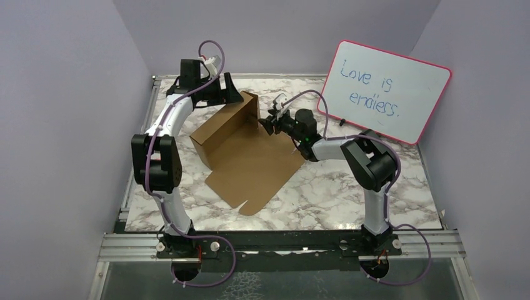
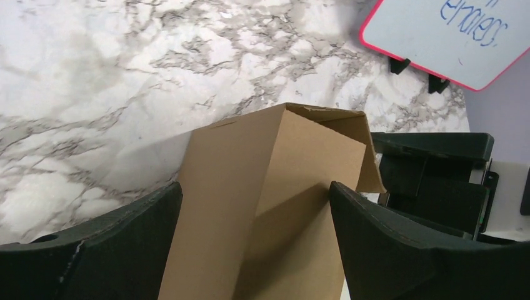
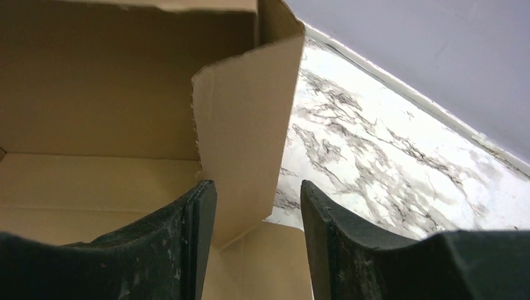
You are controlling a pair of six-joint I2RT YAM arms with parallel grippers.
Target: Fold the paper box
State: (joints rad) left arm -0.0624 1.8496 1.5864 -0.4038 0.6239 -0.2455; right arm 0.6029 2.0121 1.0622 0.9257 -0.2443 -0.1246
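The paper box [image 1: 244, 150] is plain brown cardboard, partly folded: a back wall and a left side stand up, and a flat panel with a notched flap lies toward the front. My left gripper [image 1: 228, 94] is at the box's back wall. In the left wrist view its jaws [image 2: 255, 244] stand wide apart, open, straddling the raised folded wall [image 2: 250, 187]. My right gripper [image 1: 267, 122] is at the box's right end. In the right wrist view it [image 3: 258, 219] is open around an upright side flap [image 3: 247, 125], which lies near the left finger [image 3: 187, 250].
A pink-rimmed whiteboard [image 1: 384, 90] with blue writing leans on stands at the back right, also in the left wrist view [image 2: 450, 34]. The marble table [image 1: 350, 194] is enclosed by lavender walls. The arm bases sit on a rail at the near edge.
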